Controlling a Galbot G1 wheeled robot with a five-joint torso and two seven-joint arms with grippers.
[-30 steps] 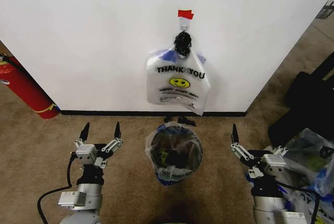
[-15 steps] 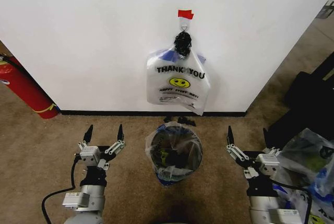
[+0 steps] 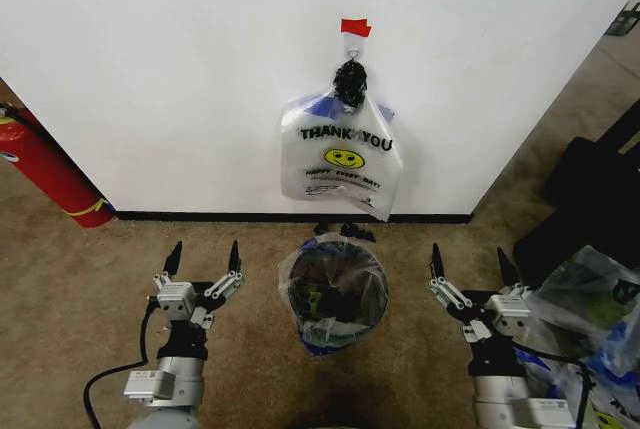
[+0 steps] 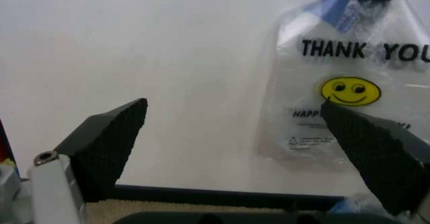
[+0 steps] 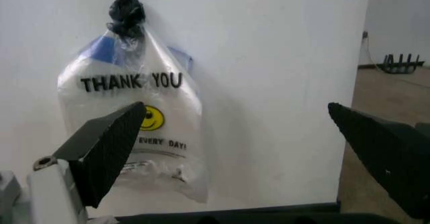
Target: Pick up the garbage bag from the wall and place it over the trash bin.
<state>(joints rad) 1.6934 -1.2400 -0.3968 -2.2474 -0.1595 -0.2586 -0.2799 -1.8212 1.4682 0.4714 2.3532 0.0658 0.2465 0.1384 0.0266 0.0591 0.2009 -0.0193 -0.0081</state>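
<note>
White wall [image 3: 180, 69] with black baseboard [image 3: 290, 217] takes the upper half of the head view, brown carpet [image 3: 70, 279] below it. Red fire extinguisher [image 3: 45, 174] leans at the wall on the robot's left; black furniture [image 3: 590, 199] and bulging clear bags [image 3: 590, 314] sit on the right. Whitish "THANK YOU" smiley bag [image 3: 342, 159] hangs on the wall from a small hook [image 3: 354, 46] under red tape [image 3: 355, 26], its top bunched in a black knot, with blue printed patches showing at its shoulders; the same bag appears in the left wrist view [image 4: 349, 93] and right wrist view [image 5: 134, 108]. Trash bin [image 3: 333, 294] stands on the carpet directly below the hanging bag, near the baseboard, with crinkly clear plastic with blue bits already around its rim and dark contents inside. Left gripper [image 3: 203, 256] hovers low over the carpet to the bin's left, fingers spread wide, nothing between them, pointing at the wall. Right gripper [image 3: 467, 258] is to the bin's right at about the same height, also spread wide and empty. Both are well apart from the hanging bag and not touching the bin.
</note>
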